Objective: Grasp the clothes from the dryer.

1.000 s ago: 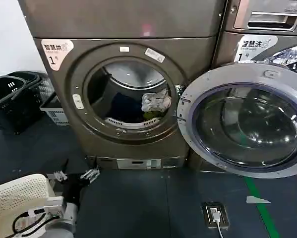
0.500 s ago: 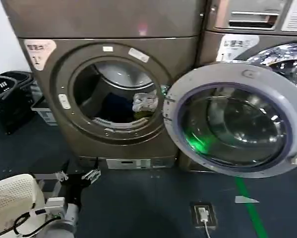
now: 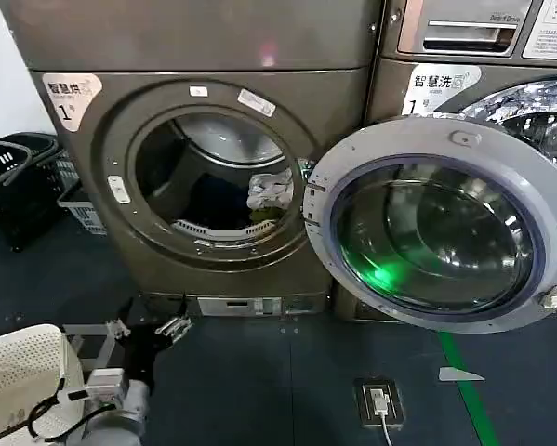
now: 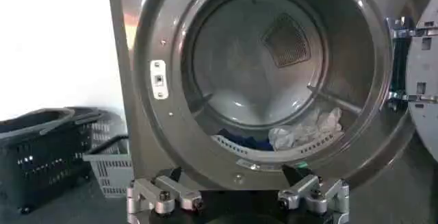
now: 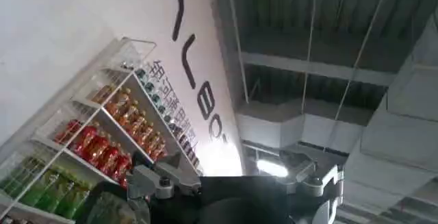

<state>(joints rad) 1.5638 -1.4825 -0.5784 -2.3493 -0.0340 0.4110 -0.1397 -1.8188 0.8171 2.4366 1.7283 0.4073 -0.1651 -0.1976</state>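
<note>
The dryer (image 3: 92, 186) is a bronze-grey front loader with a "1" sticker, and its round glass door (image 3: 436, 223) is swung open to the right. The clothes (image 3: 269, 190) lie low at the right of the drum: a whitish piece over olive-green, with dark blue fabric (image 3: 218, 200) beside it. My left gripper (image 3: 148, 323) is held level, open and empty, well above the floor, below the porthole and well short of it. In the left wrist view the gripper (image 4: 235, 175) faces the drum mouth, with the clothes (image 4: 304, 128) just inside the rim. My right gripper (image 5: 236, 170) points up at a ceiling, open and empty.
The open door juts out across the machine with a silver drawer (image 3: 464, 37) on the right. Black baskets (image 3: 18, 181) and a grey crate (image 3: 78, 204) stand left of the dryer. A floor socket (image 3: 378, 401) and green tape (image 3: 464, 390) mark the dark floor. A white perforated basket (image 3: 22, 372) sits by my left arm.
The head view has shifted, so the dryer and its door sit further left and look about the same size. The left gripper stays open well above the floor, and the clothes have not moved.
</note>
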